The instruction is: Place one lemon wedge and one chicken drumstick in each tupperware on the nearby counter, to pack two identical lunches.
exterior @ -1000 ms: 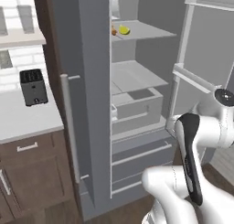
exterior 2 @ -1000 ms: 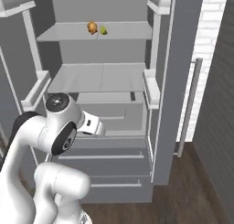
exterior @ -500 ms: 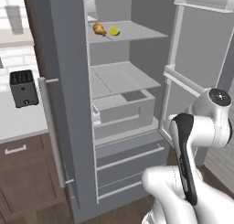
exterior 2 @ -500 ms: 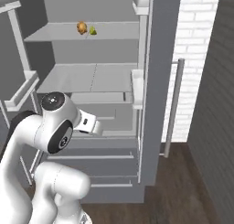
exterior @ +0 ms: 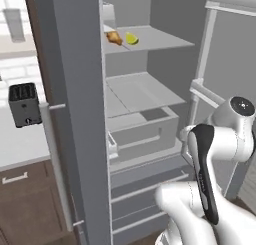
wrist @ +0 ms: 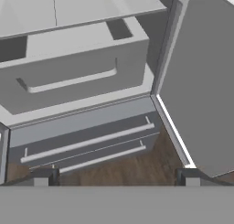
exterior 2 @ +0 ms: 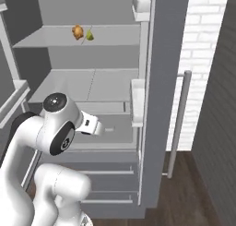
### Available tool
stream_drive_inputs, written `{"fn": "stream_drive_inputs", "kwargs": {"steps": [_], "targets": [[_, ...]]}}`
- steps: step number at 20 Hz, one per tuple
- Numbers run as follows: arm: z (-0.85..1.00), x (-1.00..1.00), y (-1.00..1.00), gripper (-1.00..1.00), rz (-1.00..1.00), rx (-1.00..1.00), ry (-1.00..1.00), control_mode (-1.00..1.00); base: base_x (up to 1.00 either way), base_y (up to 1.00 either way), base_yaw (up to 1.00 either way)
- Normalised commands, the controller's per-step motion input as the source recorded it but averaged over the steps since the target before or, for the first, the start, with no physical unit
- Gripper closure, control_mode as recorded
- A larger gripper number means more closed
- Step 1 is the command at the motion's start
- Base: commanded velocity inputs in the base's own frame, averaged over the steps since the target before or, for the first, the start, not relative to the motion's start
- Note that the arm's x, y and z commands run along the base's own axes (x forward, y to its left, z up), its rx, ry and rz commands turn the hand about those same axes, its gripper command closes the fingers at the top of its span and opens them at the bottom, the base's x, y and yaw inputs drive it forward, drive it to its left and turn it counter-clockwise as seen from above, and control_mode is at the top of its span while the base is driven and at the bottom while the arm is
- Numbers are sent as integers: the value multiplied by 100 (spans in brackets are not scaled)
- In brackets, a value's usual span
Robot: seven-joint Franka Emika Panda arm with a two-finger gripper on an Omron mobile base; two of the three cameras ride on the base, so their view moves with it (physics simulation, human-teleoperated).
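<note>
A golden-brown chicken drumstick [exterior: 114, 37] [exterior 2: 77, 32] lies on the upper shelf of the open fridge. A yellow-green lemon wedge [exterior: 131, 38] [exterior 2: 89, 36] lies right beside it. My gripper [wrist: 116, 179] is open with nothing between its fingertips [wrist: 43, 177]. It hangs low in front of the fridge, far below that shelf, and looks at a grey drawer [wrist: 77, 65] and the wooden floor. The off-white counter [exterior: 20, 144] lies to the left of the fridge. The tupperware is out of view.
A black toaster [exterior: 24, 104] stands on the counter. The fridge's left door [exterior: 75, 114] stands open between the counter and the shelves, and its right door [exterior 2: 154, 96] is open too. Freezer drawers with bar handles [wrist: 87, 141] sit near the floor.
The whole picture has shifted and the fridge looks nearer, so the base has driven. The drumstick and wedge stay on their shelf. The gripper stays open.
</note>
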Motion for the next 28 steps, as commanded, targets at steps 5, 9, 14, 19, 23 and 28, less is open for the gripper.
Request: {"fn": "stream_drive_inputs", "kwargs": {"steps": [5, 9, 14, 19, 23, 28], "targets": [[0, 0, 0, -100, 0, 0, 0, 100, 72, 1, 8], [0, 0, 0, -100, 0, 0, 0, 100, 76, 1, 18], [0, 0, 0, -100, 0, 0, 0, 100, 67, 1, 22], [0, 0, 0, -100, 0, 0, 0, 100, 69, 3, 24], [0, 0, 0, -100, 0, 0, 0, 100, 72, 13, 22], [-2, 9, 7, -100, 1, -2, 0, -100, 52, 17, 15]]}}
